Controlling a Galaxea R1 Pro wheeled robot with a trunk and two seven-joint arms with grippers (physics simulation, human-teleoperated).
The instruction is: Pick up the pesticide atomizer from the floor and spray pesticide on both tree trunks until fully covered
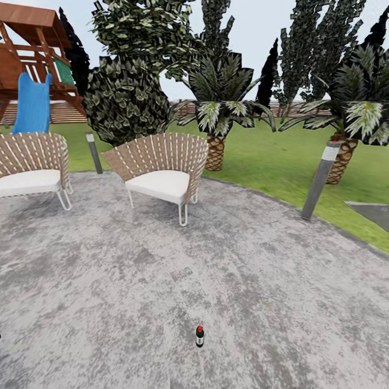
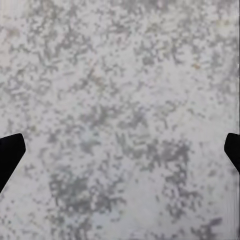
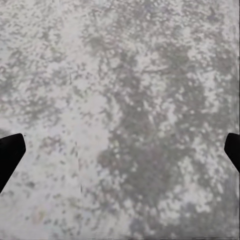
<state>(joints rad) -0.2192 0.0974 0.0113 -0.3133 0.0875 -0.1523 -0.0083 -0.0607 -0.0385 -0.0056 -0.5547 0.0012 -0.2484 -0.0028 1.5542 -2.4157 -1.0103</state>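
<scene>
The pesticide atomizer (image 1: pixel 200 336) stands upright on the grey speckled floor (image 1: pixel 259 302), alone, with bare paving all around it. Well behind it are two woven chairs (image 1: pixel 162 170) with white cushions, and a grey post (image 1: pixel 321 179) at the edge of the lawn (image 1: pixel 281 156). Palms (image 1: pixel 219 116) and bushes stand further back, and a playset with a blue slide (image 1: pixel 31 102) is cut off at the picture's edge. The left gripper (image 2: pixel 120 155) and the right gripper (image 3: pixel 120 155) each hang over bare floor, fingers wide apart, only the dark tips visible.
</scene>
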